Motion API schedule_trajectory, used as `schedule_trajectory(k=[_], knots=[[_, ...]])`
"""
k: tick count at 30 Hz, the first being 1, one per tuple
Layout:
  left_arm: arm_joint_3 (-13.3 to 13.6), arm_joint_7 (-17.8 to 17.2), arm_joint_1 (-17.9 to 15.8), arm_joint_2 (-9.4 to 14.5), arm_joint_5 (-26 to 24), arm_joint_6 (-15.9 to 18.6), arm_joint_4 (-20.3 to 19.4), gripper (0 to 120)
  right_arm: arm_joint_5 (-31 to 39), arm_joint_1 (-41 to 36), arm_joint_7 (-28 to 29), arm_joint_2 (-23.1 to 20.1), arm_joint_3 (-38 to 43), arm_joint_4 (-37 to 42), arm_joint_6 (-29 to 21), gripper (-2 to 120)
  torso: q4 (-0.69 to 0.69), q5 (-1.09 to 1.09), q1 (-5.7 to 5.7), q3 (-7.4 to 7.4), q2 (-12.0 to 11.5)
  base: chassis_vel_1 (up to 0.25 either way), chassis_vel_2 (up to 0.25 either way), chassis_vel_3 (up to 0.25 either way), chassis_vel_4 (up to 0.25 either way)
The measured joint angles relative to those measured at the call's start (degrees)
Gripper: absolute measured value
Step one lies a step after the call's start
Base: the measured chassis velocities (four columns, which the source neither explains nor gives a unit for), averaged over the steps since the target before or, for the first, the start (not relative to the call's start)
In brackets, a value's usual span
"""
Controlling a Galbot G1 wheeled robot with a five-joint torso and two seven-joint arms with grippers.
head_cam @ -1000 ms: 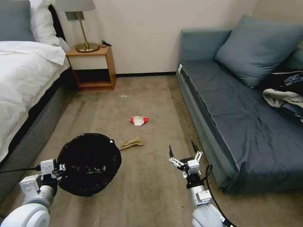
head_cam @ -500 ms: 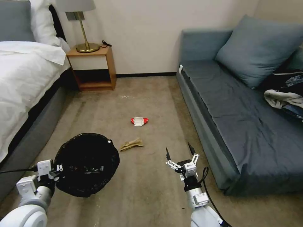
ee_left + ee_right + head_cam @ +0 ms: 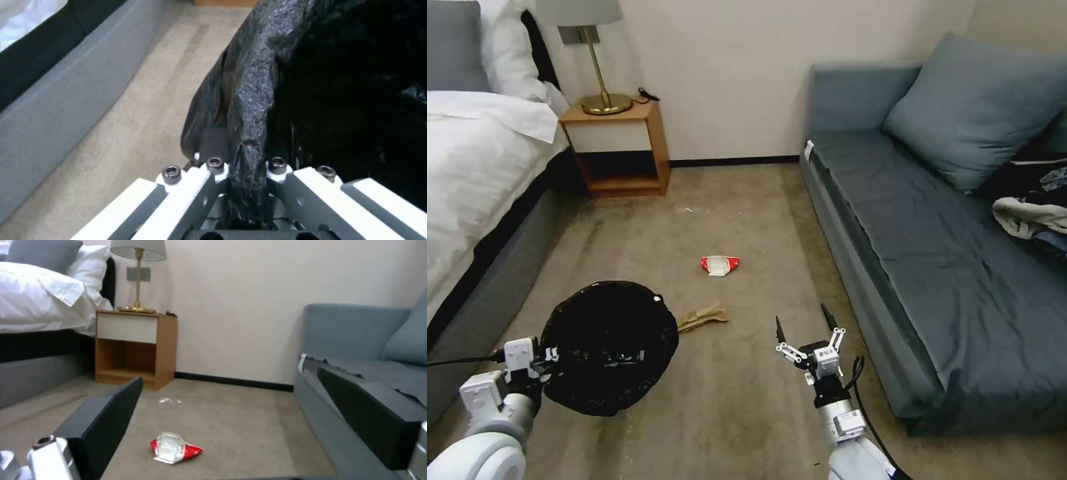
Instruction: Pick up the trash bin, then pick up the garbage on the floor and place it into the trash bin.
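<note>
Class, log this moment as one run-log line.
left gripper: shut on trash bin rim | right gripper: open, empty | red-and-white packet, tan paper: on floor

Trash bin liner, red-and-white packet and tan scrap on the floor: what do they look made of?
Trash bin liner: thin glossy black plastic film, crinkled. Red-and-white packet: probably shiny foil or plastic wrapper, crushed. Tan scrap: seemingly matte crumpled paper.

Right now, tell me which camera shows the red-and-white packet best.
The right wrist view: the red-and-white packet lies close and large on the carpet, crumpled. The head view shows it smaller, farther off. The left wrist view looks at the bin liner.
</note>
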Motion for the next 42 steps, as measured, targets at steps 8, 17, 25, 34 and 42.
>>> schedule_trajectory(k=[8, 17, 25, 34, 42], knots=[[-0.39, -0.16, -0.05, 0.06, -0.23, 0.01, 0.42, 3, 0.04, 0.22, -0.15, 0.12, -0.23, -0.26, 0.0, 100, 0.0, 0.0, 0.0, 0.0, 0.0, -0.073, 0.076, 0.068, -0.074], [-0.58, -0.54, -0.66, 0.14, -0.72, 0.28, 1.1, 3, 0.47, 1.07, -0.21, 0.14, -0.58, -1.29, 0.07, 100, -0.01, 0.0, 0.0, 0.0, 0.0, -0.092, 0.082, 0.085, -0.083], [-1.1, -1.19, -1.31, 1.06, -2.28, 1.42, 1.19, 3, 0.99, 1.76, -0.28, 0.11, -0.68, -2.0, 0.07, 100, -0.01, 0.0, 0.0, 0.0, 0.0, -0.084, 0.106, 0.094, -0.092], [-1.04, -1.22, -1.61, 1.3, -2.49, 1.57, 1.84, 3, 1.39, 2.32, -0.35, 0.28, -0.89, -2.8, 0.08, 100, 0.0, 0.0, 0.0, 0.0, 0.0, -0.086, 0.075, 0.083, -0.081], [-0.92, -1.21, -1.71, 1.31, -2.48, 1.58, 2.08, 3, 1.52, 2.72, -0.36, 0.4, -1.06, -3.32, 0.09, 100, -0.01, 0.0, 0.0, 0.0, 0.0, -0.084, 0.092, 0.09, -0.093]])
